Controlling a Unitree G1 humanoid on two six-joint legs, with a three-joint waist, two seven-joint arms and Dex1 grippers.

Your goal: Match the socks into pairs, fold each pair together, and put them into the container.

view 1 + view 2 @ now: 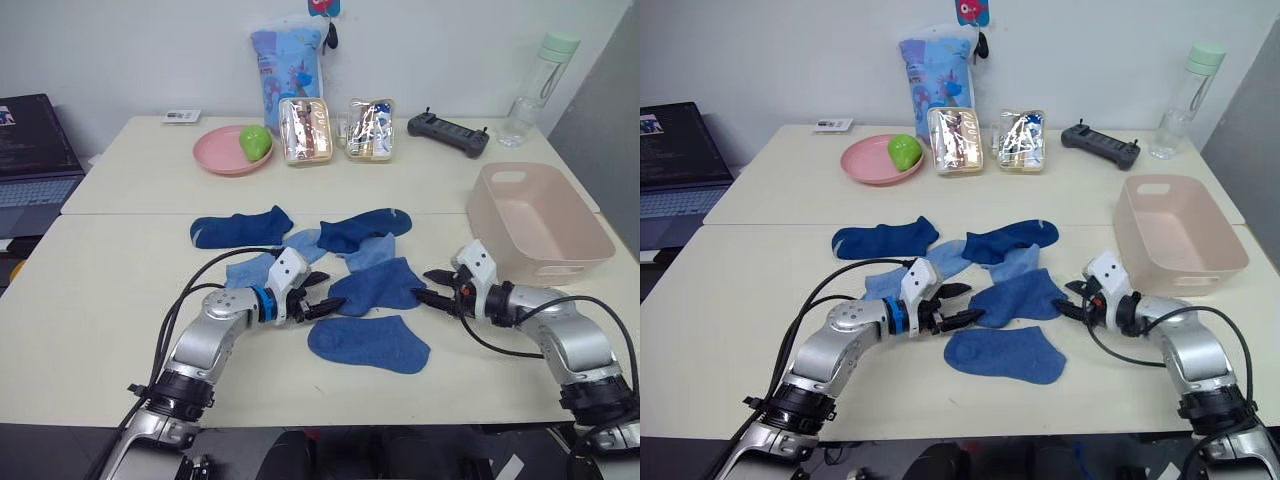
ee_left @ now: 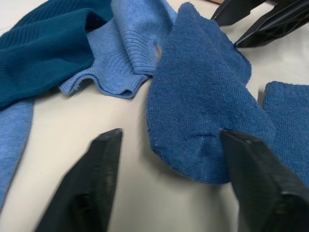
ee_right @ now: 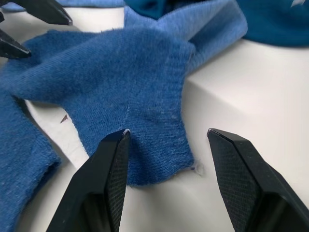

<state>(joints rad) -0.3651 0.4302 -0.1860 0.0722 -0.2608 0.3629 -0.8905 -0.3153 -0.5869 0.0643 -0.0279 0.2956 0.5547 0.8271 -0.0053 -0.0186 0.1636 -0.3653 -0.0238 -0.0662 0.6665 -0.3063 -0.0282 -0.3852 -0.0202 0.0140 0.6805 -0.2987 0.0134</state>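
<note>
Closing in on the medium-blue sock from both ends.
Your left claw at its nine o'clock and right claw at three both gape empty; pinch each edge squarely, low to the desk; the pink tub waits at two o'clock.

Head overlooks table; wrists near socks

Even, bright, diffuse overhead light; shadows soft and short. Glare on the two clear snack boxes and faint sheen on the table. Head views sharp, corners slightly dim. Wrist views: sock knit between the jaws crisp; near fingers and far cloth soft.
</note>
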